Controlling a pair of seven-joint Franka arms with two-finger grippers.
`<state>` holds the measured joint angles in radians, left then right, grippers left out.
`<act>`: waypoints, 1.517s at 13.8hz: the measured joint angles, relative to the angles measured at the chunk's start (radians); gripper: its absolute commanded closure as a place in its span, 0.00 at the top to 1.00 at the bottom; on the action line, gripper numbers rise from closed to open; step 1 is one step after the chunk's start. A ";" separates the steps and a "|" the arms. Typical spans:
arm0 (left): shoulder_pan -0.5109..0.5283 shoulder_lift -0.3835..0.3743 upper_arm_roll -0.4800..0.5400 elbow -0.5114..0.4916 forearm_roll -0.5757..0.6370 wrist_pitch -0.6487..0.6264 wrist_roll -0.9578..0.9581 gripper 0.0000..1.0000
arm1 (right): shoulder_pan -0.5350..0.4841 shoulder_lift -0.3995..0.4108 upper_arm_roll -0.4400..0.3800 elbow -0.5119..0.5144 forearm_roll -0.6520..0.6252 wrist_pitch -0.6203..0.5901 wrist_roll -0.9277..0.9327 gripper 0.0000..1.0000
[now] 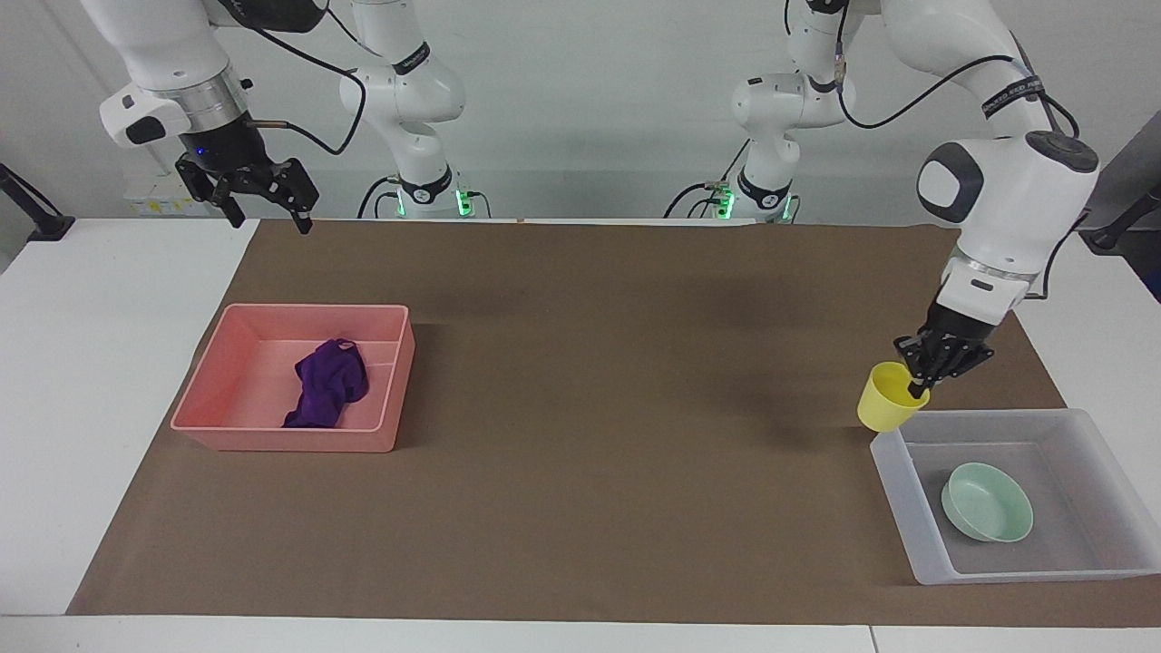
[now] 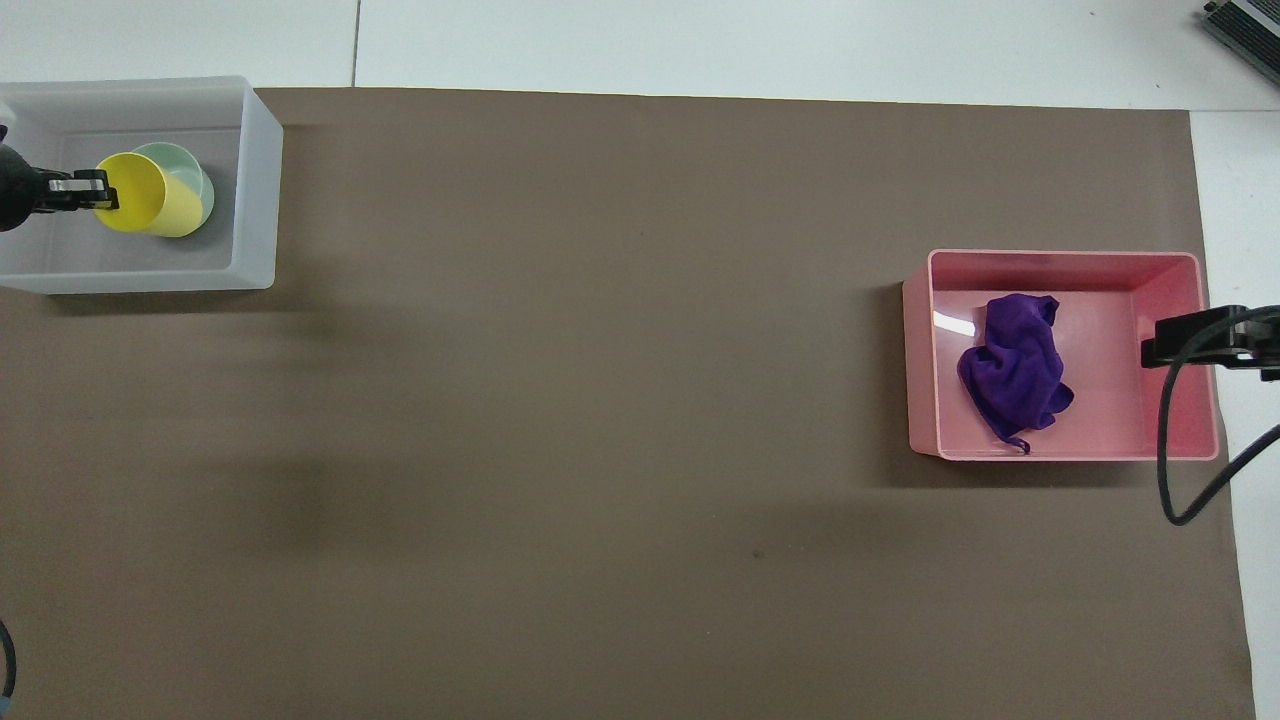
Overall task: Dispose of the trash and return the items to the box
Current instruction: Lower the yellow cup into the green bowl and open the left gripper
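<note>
Cup [image 1: 887, 409] hung in the air, pinched by its rim in the left end effector [image 1: 918, 384], whose fingers were closed on the wall of the yellow cup, one inside and one outside. In the facing view it sat tilted just above the box's [image 1: 907, 535] corner nearest the robots, and from overhead it covered part of the bowl [image 1: 988, 514], which already lay on the box floor. How high the cup's base cleared the box wall was hard to judge, since the two views disagreed on where it stood over the box. The rag [image 1: 328, 383] lay bunched in the pink bin [image 1: 209, 385] toward the right arm's end of the table, so the trash step looked finished and the cup seemed the last item to put away. The right end effector [image 1: 263, 207] waited with its fingers spread and empty, raised near the mat [image 1: 580, 508] edge by its own base. Several things could go wrong from there. A rim pinch on a tilted cup was a thin hold, and a sudden move could let it swing or slip. Lowered too soon, its base could catch the box wall and shove the light box along the mat. Released over the bowl, the cup could land on the bowl's edge, tip and roll.
</note>
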<state>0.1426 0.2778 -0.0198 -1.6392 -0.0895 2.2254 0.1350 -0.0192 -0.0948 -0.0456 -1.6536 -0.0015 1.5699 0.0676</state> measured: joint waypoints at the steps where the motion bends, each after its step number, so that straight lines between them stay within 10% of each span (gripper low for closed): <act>1: 0.011 0.023 0.000 0.030 0.000 -0.007 0.002 0.00 | 0.000 0.000 0.002 0.000 0.000 0.000 0.009 1.00; 10: 0.088 0.287 -0.007 0.297 0.000 -0.040 0.025 0.00 | 0.000 0.000 0.006 -0.003 0.000 0.000 0.010 1.00; 21: 0.099 0.342 -0.015 0.258 -0.034 0.086 0.027 0.00 | 0.000 0.015 0.010 0.006 0.000 0.000 0.018 1.00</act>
<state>0.2421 0.6199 -0.0345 -1.3816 -0.1235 2.3113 0.1623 -0.0196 -0.0802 -0.0355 -1.6480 -0.0015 1.5701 0.0859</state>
